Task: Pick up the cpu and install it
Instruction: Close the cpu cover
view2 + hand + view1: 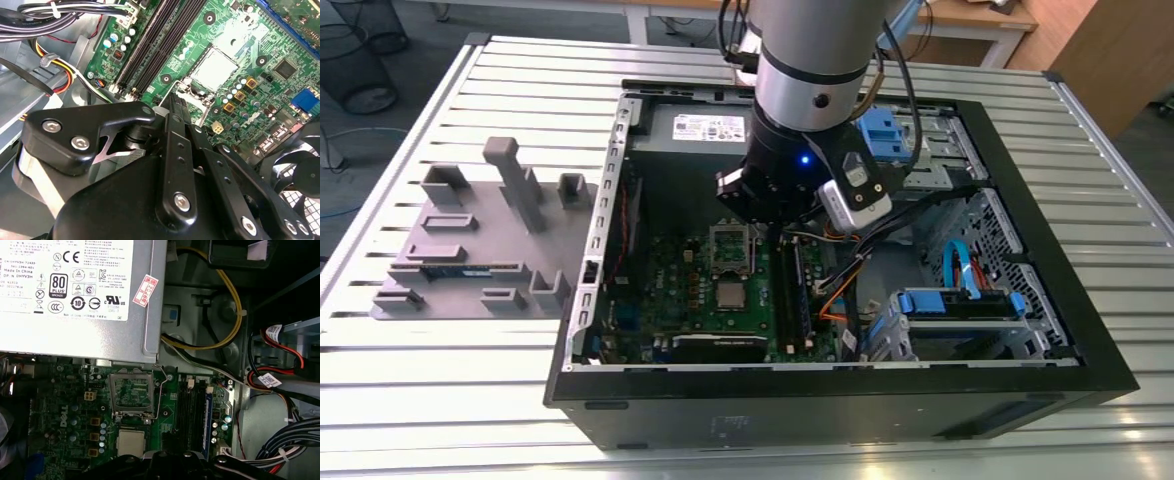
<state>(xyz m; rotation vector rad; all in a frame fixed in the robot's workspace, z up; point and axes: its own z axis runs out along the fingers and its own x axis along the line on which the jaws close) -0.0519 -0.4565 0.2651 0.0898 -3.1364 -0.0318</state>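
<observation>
The cpu (730, 293) is a small silver square lying flat on the green motherboard (674, 290) inside the open computer case. Just beyond it, the metal socket frame (731, 245) stands hinged open. In the first wrist view the cpu (131, 442) lies beside the raised frame (132, 392). It also appears in the second wrist view, where the cpu (214, 67) sits past the black gripper linkage. My gripper (774, 230) hangs above the board, close to the frame and the memory slots, apart from the cpu. I see nothing held in it.
A grey tray (467, 250) with upright holders and a dark memory stick (460, 270) stands outside the case at the exterior view's left. The power supply (700, 125) fills the case's far end. Cable bundles (280, 440) and blue drive cages (961, 300) crowd the exterior view's right.
</observation>
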